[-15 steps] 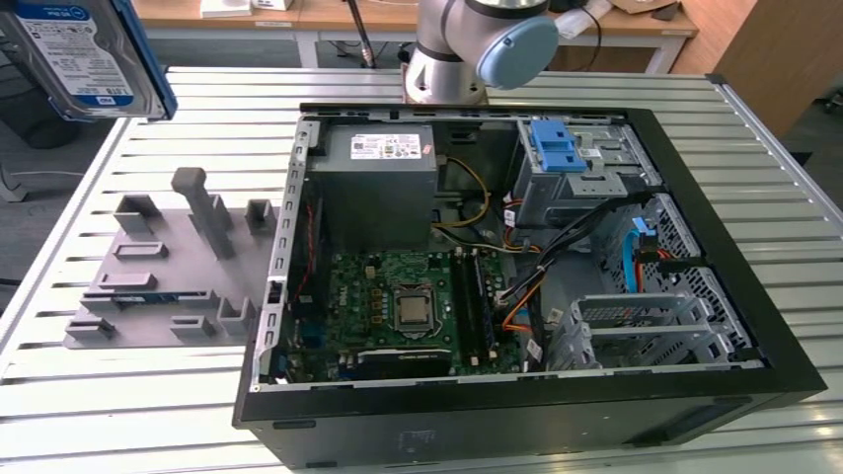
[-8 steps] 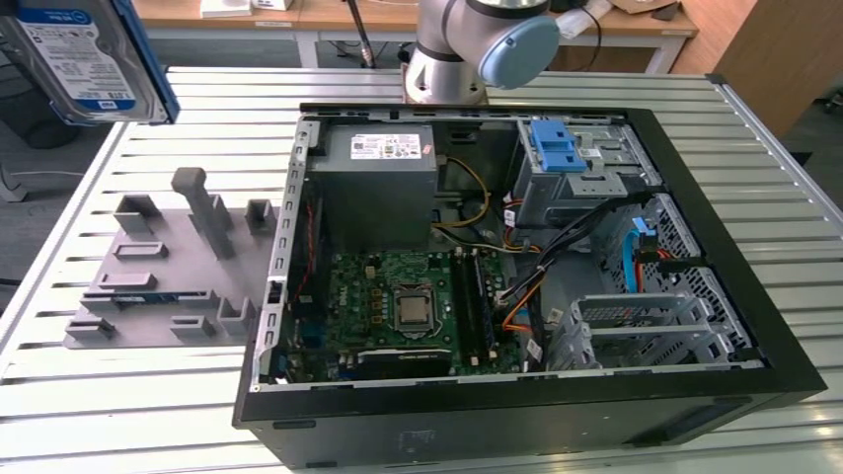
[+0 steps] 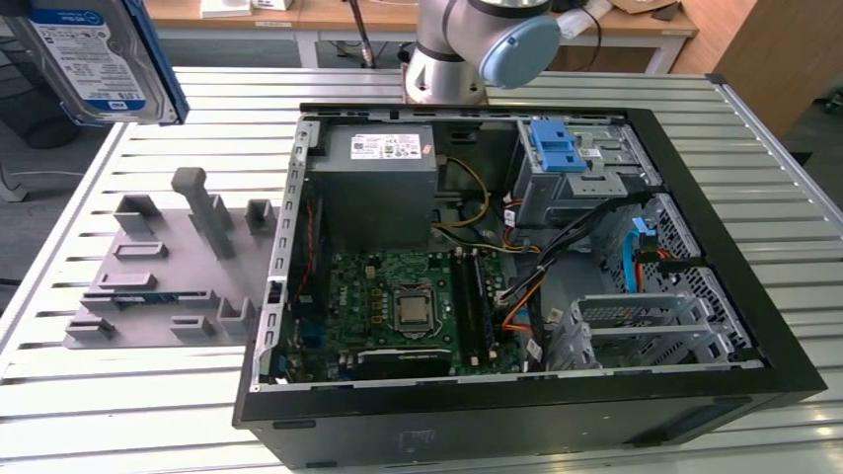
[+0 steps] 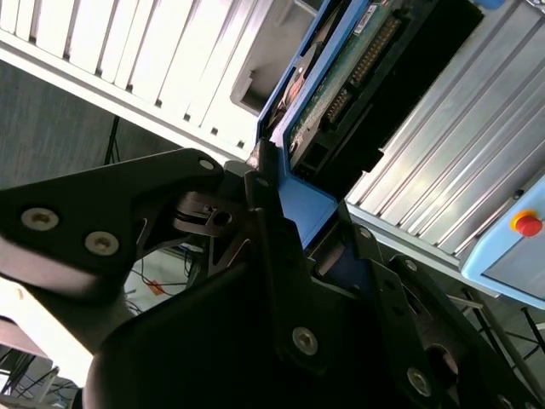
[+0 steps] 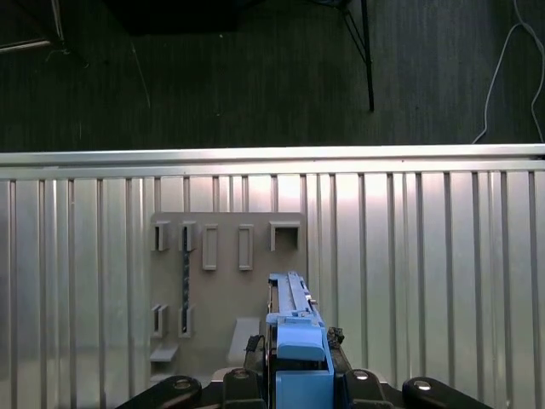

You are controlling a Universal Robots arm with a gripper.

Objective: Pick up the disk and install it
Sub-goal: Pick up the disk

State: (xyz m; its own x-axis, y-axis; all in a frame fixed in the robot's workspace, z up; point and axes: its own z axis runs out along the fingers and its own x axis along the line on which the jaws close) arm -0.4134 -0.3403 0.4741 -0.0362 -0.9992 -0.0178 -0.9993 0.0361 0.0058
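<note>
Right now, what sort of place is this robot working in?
Likely a robotics lab: an opened computer case lies on a slatted metal table, a grey parts fixture beside it, and the pincer holds the disk.

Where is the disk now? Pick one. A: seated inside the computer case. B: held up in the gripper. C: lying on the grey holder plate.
B: the disk hangs in the air in the exterior view, and the gripper is clamped on it in the second wrist view.
</note>
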